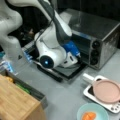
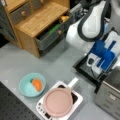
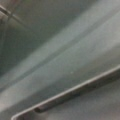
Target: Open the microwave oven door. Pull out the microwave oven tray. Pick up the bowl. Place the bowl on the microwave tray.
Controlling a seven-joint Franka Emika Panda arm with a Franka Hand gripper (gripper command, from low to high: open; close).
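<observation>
Door (image 1: 65, 72) of the microwave oven (image 1: 100, 32) already hangs down flat on its bottom hinge in both front views, a dark slab w/ its handle bar at the outer edge, so the opening step looks done. Microwave oven tray isn't clearly separable from the dark cavity mouth; the wrist view shows only grey metal surfaces & a thin rail or edge (image 3: 75, 91) running diagonally, probably the tray lip or a rack wire, but that's a guess. Gripper (image 2: 96, 65), pale fingers below a blue wrist block, sits just over the lowered door at the cavity mouth; whether its fingers are apart or clamped on anything cannot be told from these views. Judging by that, the step in hand is the tray pull: doing it well would mean catching the front lip squarely, drawing straight out along the runners w/o lifting, and keeping the arm's elbow off the door. Bowl (image 2: 32, 84), pale teal w/ an orange item inside, rests untouched on the grey table (image 2: 15, 62), well apart from the oven, just beside the white cooktop carrying a pink pan (image 2: 58, 102). Wooden drawer unit (image 2: 37, 22) stands farther off, one drawer open. No brand, label or readable writing shows anywhere; the oven's black knob panel (image 1: 95, 53) has 3 knobs, markings illegible.
</observation>
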